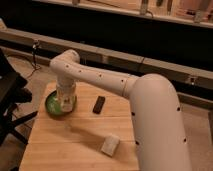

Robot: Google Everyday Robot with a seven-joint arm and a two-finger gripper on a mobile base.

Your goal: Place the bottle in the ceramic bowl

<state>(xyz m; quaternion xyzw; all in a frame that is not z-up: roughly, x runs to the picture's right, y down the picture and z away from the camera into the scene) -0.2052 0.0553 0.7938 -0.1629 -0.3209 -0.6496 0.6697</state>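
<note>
The green ceramic bowl sits on the left part of the wooden table. My white arm reaches across from the right and bends down over the bowl. My gripper points down into the bowl's right half. A whitish, narrow, upright shape at the gripper's tip looks like the bottle; it stands inside the bowl's rim and merges with the gripper, so I cannot separate the two clearly.
A small black flat object lies on the table right of the bowl. A white block lies near the front edge. A black chair stands to the table's left. A dark counter runs behind.
</note>
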